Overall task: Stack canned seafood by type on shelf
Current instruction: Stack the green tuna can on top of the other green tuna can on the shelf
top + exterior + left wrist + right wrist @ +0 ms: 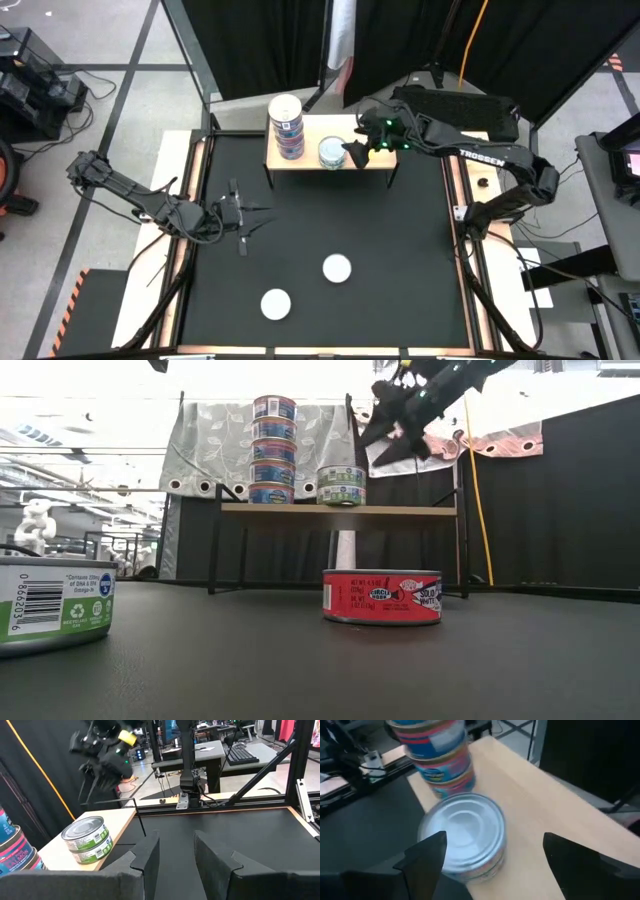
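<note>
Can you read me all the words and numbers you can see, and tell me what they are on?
"TROSSEN": on the right arm, seen from above.
"0 86520306": beside the barcode on the green-labelled tin close to the low camera.
"Contains 100%": on that same tin; the lines under it are too small to read.
"CIRCLE": inside the round logo on the red tin; its other print is too small.
Labels on the stacked tins on the shelf: too blurred to read.
</note>
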`<move>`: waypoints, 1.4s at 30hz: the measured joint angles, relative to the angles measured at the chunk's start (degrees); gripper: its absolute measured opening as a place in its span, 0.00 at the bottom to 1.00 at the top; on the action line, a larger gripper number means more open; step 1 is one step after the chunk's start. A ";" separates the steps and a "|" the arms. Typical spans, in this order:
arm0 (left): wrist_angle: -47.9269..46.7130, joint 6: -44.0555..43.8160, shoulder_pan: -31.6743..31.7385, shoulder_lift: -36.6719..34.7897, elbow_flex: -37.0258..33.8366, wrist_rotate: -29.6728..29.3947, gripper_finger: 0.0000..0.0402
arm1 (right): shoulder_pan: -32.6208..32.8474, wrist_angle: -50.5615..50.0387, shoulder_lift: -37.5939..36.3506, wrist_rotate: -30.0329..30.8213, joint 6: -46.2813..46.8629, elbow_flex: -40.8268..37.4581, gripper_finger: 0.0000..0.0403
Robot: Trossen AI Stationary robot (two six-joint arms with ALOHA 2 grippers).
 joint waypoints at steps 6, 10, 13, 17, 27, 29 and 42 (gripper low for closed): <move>-0.13 0.00 0.00 0.00 0.00 -0.20 0.31 | 10.88 -10.88 -4.21 8.50 -0.11 0.00 0.80; -1.03 0.01 0.01 0.00 0.00 -0.20 0.31 | 22.12 -7.91 -3.75 26.90 2.17 -2.84 0.76; -1.03 0.02 0.00 0.00 0.00 -0.20 0.31 | 26.67 2.91 -1.99 34.93 -0.33 -8.44 0.69; -1.03 0.02 0.00 0.00 0.00 -0.57 0.31 | 27.56 21.88 1.41 42.38 -4.22 -17.25 0.55; -1.01 0.35 0.00 -0.11 0.00 -0.79 0.31 | 27.36 40.07 6.06 47.87 -7.16 -24.22 0.20; -1.01 0.35 0.00 -0.11 0.00 -0.79 0.31 | 27.12 40.01 6.06 47.83 -7.22 -24.22 0.16; -0.87 0.35 0.00 -0.11 0.00 -0.88 0.31 | 22.75 41.82 6.34 41.82 -9.41 -24.22 0.03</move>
